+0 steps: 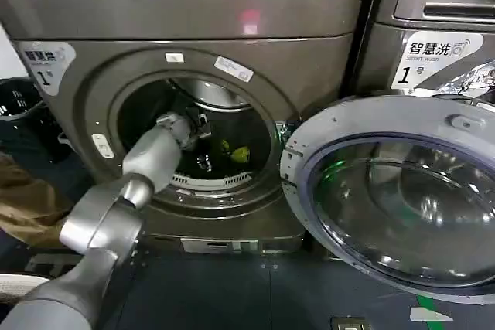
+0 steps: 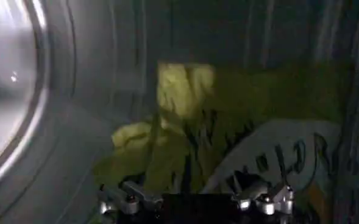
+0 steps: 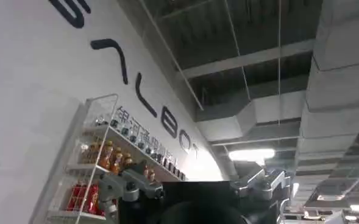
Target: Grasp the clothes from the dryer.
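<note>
Reaching through the dryer (image 1: 93,106) porthole, left gripper (image 2: 197,201) – fingers spread apart, empty – hovers near the clothes (image 2: 185,122) – drum floor, 5 o'clock from the opening's centre; right gripper (image 3: 194,185) apart, pointing ceilingward.

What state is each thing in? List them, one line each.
Dryer: open, left arm reaching into its drum.
Door: swung fully open to the right.
Clothes: lying crumpled in the drum, not yet grasped.
Left gripper: open, inside the drum, just short of the clothes.
Right gripper: open, empty, pointed up toward the ceiling.
</note>
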Tool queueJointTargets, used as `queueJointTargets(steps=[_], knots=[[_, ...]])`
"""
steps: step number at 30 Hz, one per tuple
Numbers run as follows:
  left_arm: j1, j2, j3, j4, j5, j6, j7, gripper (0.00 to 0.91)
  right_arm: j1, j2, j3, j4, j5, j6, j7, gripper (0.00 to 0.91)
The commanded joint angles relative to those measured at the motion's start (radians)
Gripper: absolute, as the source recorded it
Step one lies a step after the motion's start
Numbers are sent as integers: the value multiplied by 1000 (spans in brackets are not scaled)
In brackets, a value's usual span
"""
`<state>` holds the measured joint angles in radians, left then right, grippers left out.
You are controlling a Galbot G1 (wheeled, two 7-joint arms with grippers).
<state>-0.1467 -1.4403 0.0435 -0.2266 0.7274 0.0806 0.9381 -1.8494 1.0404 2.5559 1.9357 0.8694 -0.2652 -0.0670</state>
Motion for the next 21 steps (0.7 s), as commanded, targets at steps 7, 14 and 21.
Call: queueJointTargets(steps=[7,14,21], knots=[[7,-27,35,31,100,83,-44,907,10,6,-2,-2,-4,4,-3,907],[29,-37,31,32,81,85,-60,102,12,9,-8,-3,-6,9,-5,907],[41,-49,-40,25,42,78,-120,0,14,10,-13,-6,-6,12,-5,907]])
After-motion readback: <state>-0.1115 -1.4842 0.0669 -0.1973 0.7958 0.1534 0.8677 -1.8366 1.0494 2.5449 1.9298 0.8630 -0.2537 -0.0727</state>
